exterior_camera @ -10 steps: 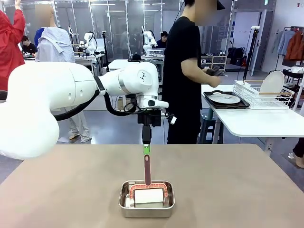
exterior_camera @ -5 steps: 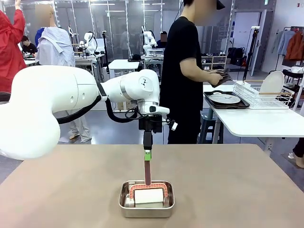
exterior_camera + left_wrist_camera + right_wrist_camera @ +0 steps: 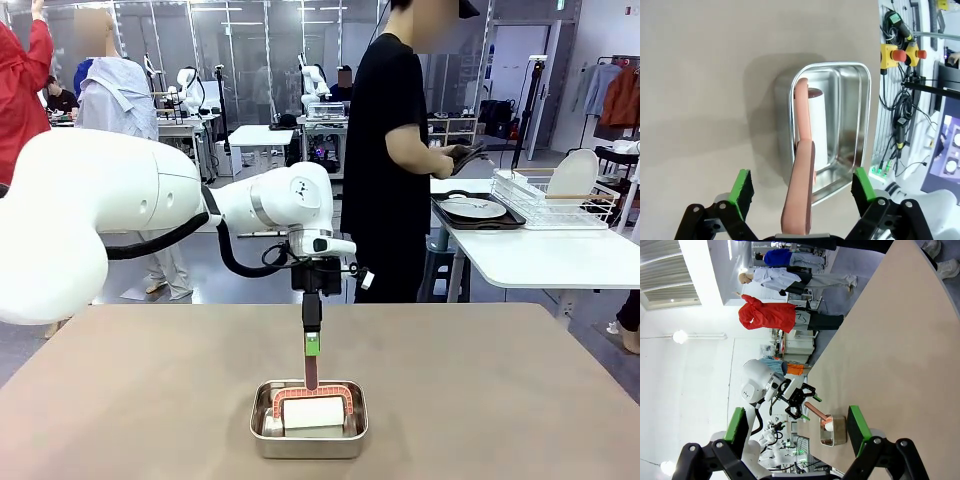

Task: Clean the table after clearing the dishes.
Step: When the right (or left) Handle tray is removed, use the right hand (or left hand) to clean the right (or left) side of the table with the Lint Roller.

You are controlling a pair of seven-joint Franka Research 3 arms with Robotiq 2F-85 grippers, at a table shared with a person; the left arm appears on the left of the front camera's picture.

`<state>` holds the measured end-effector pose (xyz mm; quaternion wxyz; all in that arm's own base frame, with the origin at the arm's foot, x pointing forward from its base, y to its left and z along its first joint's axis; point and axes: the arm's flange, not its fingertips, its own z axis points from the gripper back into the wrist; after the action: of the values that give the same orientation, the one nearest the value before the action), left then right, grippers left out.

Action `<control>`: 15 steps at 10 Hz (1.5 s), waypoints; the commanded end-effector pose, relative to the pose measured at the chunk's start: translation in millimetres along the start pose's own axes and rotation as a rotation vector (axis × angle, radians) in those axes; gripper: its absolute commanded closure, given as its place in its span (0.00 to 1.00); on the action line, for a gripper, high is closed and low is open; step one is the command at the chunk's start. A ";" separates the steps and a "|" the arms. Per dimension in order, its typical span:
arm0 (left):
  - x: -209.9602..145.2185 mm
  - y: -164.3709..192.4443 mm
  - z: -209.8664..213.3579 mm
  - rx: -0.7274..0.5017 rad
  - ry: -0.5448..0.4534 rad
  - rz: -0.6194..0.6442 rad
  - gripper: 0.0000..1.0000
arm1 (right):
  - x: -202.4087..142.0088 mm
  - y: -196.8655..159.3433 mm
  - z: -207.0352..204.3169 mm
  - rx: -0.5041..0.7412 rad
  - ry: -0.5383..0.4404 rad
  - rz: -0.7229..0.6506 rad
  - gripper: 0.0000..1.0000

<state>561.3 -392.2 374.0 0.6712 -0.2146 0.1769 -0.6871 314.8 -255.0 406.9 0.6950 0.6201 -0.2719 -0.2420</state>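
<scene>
My left gripper (image 3: 311,345) sits lower than a second ago, jaws spread astride the lint roller handle (image 3: 801,165) in the steel pan (image 3: 860,100) on the table (image 3: 500,380). Right gripper (image 3: 797,426) is released too. Dishes (image 3: 472,208) are on the side table (image 3: 560,262). I judge the grasp comes next.

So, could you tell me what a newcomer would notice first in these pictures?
Probably the big white left arm over the beige table, its open pincer straddling the pink handle of a lint roller standing in a small steel pan at the near middle. Beyond, a person in black stands at a white table that bears a dark tray with a plate.
</scene>
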 end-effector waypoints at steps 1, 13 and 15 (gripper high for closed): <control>-20.7 -14.4 -14.5 0.007 -0.019 0.000 0.00 | -1.4 2.6 4.0 -0.003 0.013 0.007 0.00; -16.6 -7.7 -17.4 -0.020 -0.081 -0.037 1.00 | -1.4 2.6 4.0 -0.003 0.013 0.007 0.00; -16.6 -8.8 -16.3 -0.026 -0.071 -0.030 1.00 | -1.4 2.6 4.0 -0.003 0.013 0.007 0.00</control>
<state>556.5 -381.7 368.7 0.6667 -0.2399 0.1630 -0.6866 314.8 -255.0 406.9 0.6949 0.6202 -0.2719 -0.2419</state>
